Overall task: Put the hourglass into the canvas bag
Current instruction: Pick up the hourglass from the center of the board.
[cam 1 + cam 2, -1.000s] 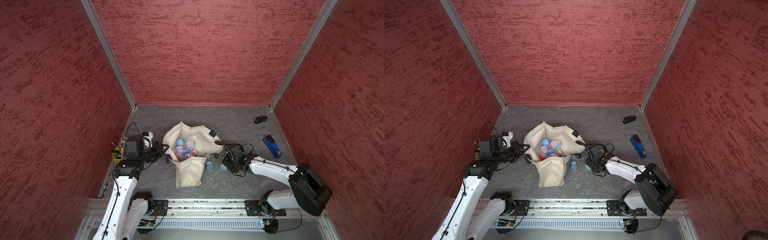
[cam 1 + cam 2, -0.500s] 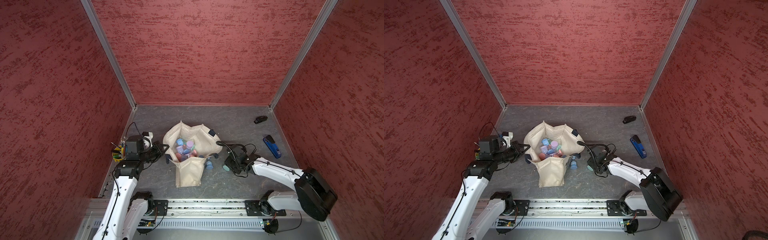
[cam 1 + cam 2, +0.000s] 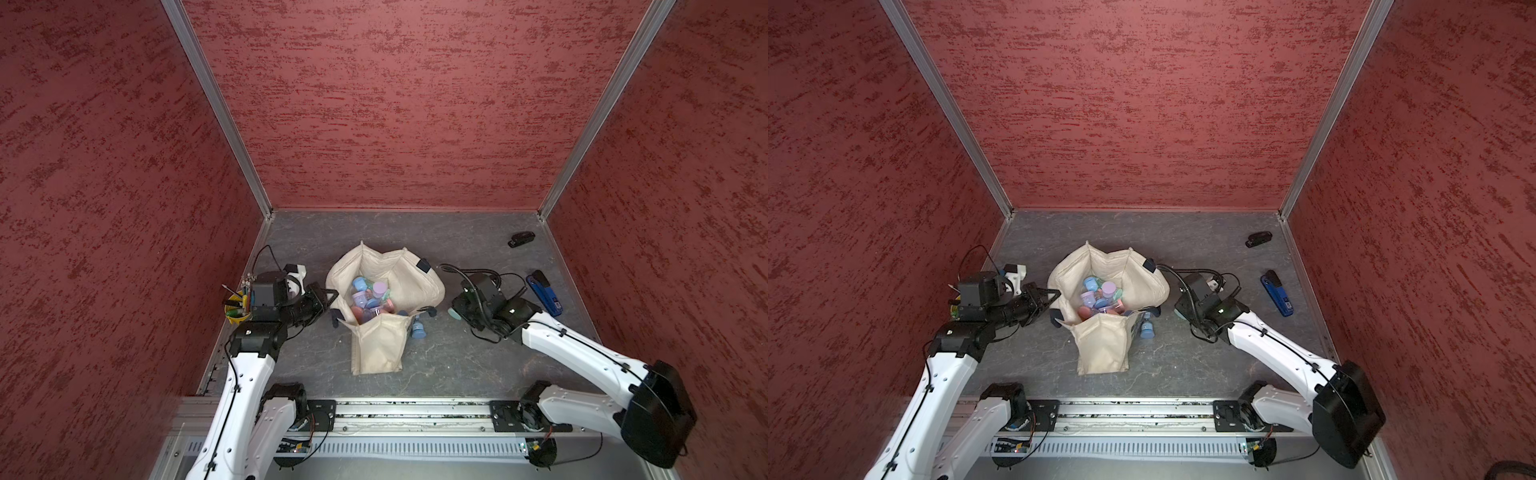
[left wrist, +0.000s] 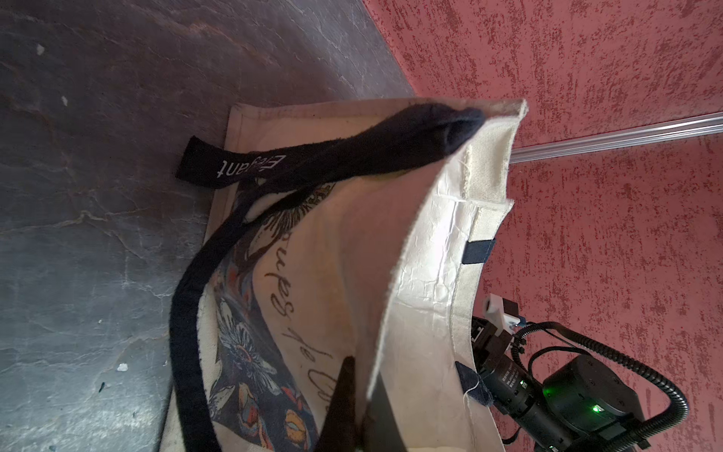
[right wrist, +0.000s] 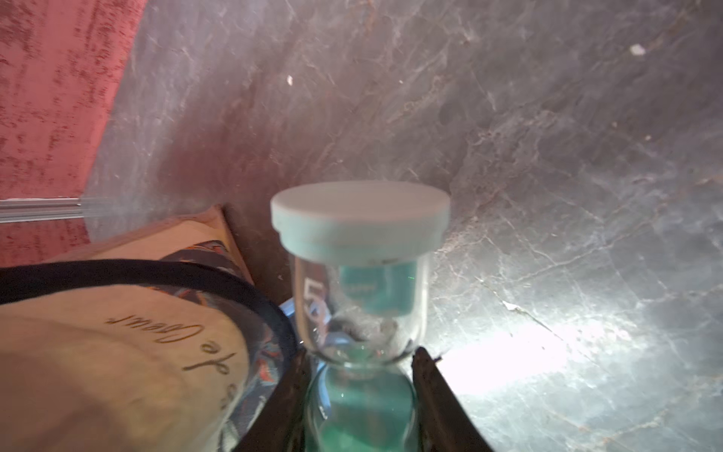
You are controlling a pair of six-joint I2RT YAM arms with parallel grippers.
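Note:
The cream canvas bag (image 3: 411, 274) (image 3: 1133, 274) stands open mid-floor with several coloured hourglasses (image 3: 370, 295) inside. My left gripper (image 3: 332, 296) (image 4: 364, 375) is shut on the bag's left rim (image 4: 430, 274), one finger on each side of the cloth. Just right of the bag, low over the floor, my right gripper (image 3: 459, 307) (image 5: 360, 356) is shut on a teal hourglass (image 5: 360, 219) at its glass waist. The hourglass's pale cap (image 3: 454, 311) points toward the back wall. A blue hourglass (image 3: 417, 330) (image 3: 1147, 330) lies on the floor against the bag's front right side.
A blue stapler (image 3: 544, 293) lies right of the right arm, and a small black object (image 3: 520, 239) sits in the far right corner. A yellow cup of pens (image 3: 237, 307) stands by the left wall behind the left wrist. Red walls close in three sides.
The right gripper has shifted a little to the right, away from the bag, with the teal hourglass in it. The left gripper keeps its hold on the rim.

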